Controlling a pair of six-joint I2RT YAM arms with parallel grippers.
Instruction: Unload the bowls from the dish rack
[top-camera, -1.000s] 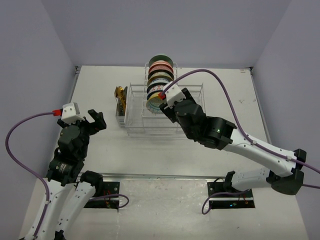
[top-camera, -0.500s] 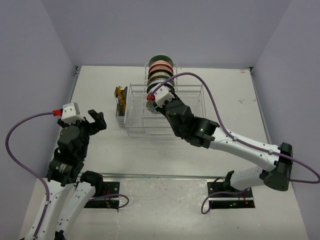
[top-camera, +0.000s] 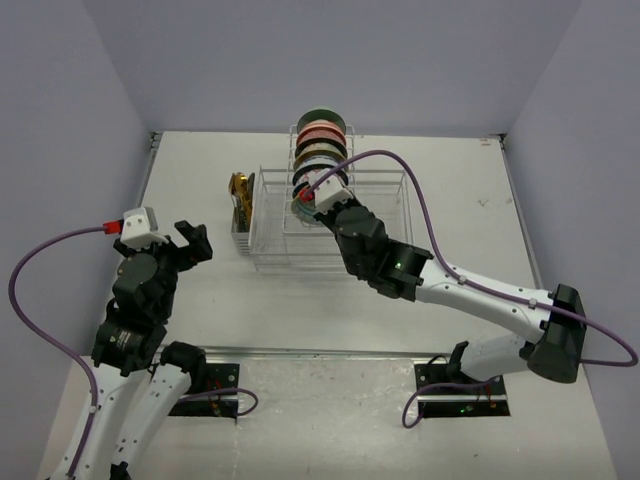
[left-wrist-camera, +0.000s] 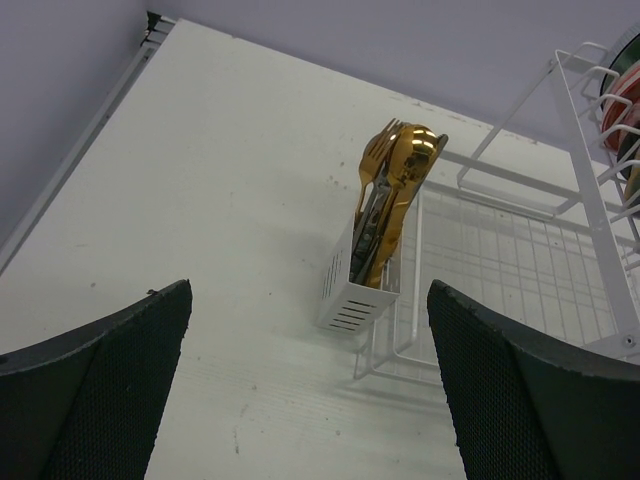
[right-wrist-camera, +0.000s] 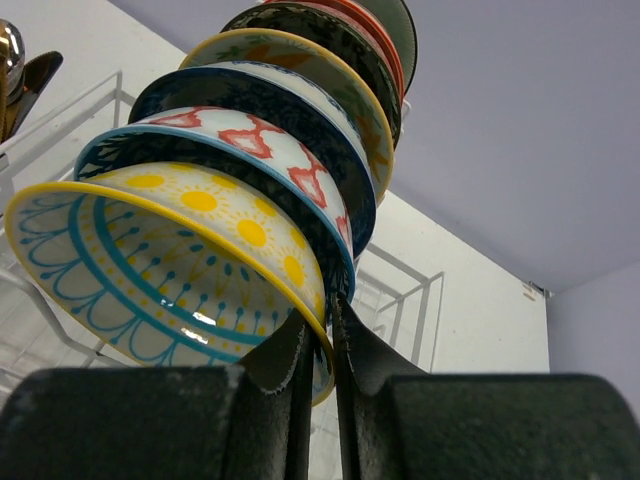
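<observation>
Right gripper (right-wrist-camera: 320, 372): pressed together on the lower rim of the yellow-rimmed bowl (right-wrist-camera: 170, 255), one finger inside the rim, one outside; arm reaches in over the near side of the rack.
Left gripper (left-wrist-camera: 308, 300): spread wide, holds nothing, hangs over bare table left of the rack, pointed toward the utensil holder.
Yellow-rimmed bowl: nearest one in the row, on edge and tilted, teal line pattern inside, yellow dots outside; sits in the rack's slots.
Bowls (top-camera: 321, 150): about seven on edge, packed front to back in the upright dividers; behind the gripped one come a light-blue-rimmed one with red marks (right-wrist-camera: 262, 140), a dark blue one, a mustard-rimmed one, a dark patterned one, a red-orange one, a green one at the far end.
Dish rack (top-camera: 270, 250): white wire, mid table, far half; basket part beside the dividers holds no bowls.
Utensil holder (left-wrist-camera: 352, 292): small white box touching the rack's left side, gold cutlery (left-wrist-camera: 402, 160) standing in it.
Table (top-camera: 200, 160): white, no bowls on it.
</observation>
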